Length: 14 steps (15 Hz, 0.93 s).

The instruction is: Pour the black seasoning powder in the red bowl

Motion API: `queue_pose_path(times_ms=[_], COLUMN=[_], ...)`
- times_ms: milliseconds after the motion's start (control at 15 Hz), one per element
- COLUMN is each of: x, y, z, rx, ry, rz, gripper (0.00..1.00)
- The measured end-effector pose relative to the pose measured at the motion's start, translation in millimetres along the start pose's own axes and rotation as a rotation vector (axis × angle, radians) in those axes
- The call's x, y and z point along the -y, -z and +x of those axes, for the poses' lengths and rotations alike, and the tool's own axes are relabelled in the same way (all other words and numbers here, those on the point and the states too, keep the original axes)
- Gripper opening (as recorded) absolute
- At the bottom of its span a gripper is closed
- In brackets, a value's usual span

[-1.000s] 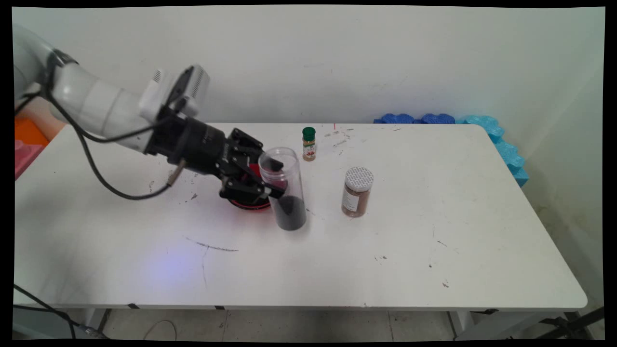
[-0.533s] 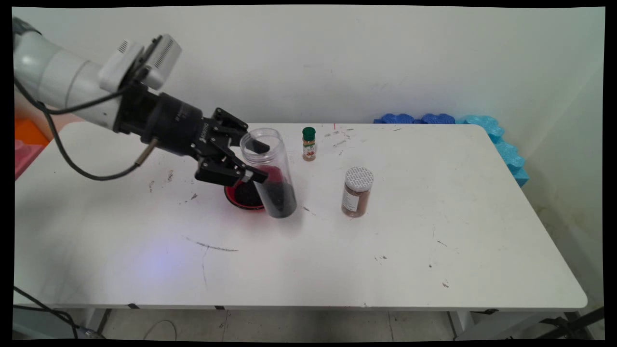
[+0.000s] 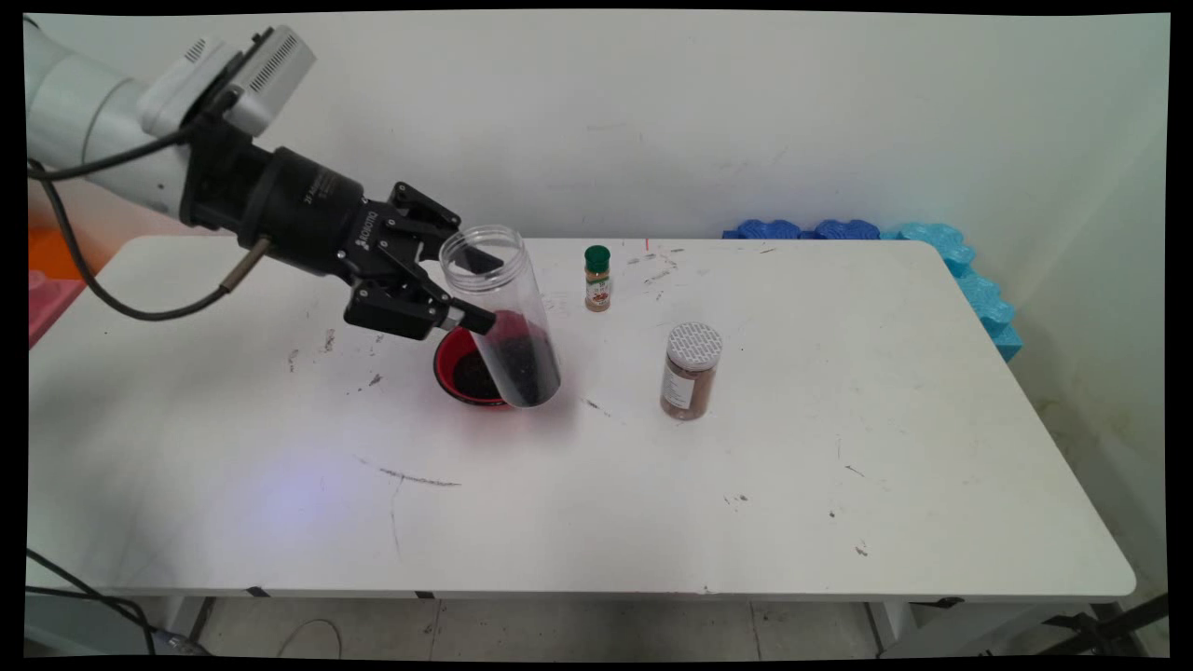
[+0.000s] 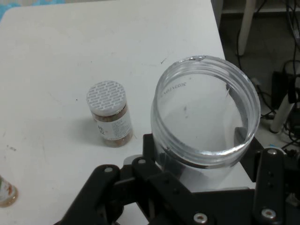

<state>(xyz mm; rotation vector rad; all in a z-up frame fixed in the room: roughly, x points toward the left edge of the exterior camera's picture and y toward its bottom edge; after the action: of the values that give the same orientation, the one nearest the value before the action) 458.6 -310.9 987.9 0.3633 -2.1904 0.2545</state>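
Since a second ago, my arm has risen and drawn back toward the left, lifting the clear jar [image 3: 500, 317] off the desk [image 3: 839, 466] and tipping it further. My tool [image 3: 466, 291] is closed on the clear jar near its open mouth, one finger on each side of the jar. The jar leans with its mouth up and to the left, and its base, filled with dark grains, hangs low over the right edge of a red bowl [image 3: 459, 371]. The bowl sits on the desk and holds some dark grains too.

To the right, apart from the jar, stands a brown spice jar [image 3: 691, 371] with a white patterned lid. Farther back, near the wall, stands a small bottle with a green cap [image 3: 597, 278]. Blue foam pieces [image 3: 941, 252] line the far right corner of the desk.

From my hand camera, I look straight into the clear jar's open mouth [image 4: 206, 112], with the brown spice jar [image 4: 108, 114] upright on the desk to its left.
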Motion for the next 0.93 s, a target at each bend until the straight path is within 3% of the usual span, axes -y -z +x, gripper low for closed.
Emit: queue_pose_path(times_ms=[533,933], x=[7,18], y=[6,5], z=[7,1], rx=[0.006,0.028], ry=[0.103,0.287], rz=[-0.046,-0.045], gripper=[0.00,0.00])
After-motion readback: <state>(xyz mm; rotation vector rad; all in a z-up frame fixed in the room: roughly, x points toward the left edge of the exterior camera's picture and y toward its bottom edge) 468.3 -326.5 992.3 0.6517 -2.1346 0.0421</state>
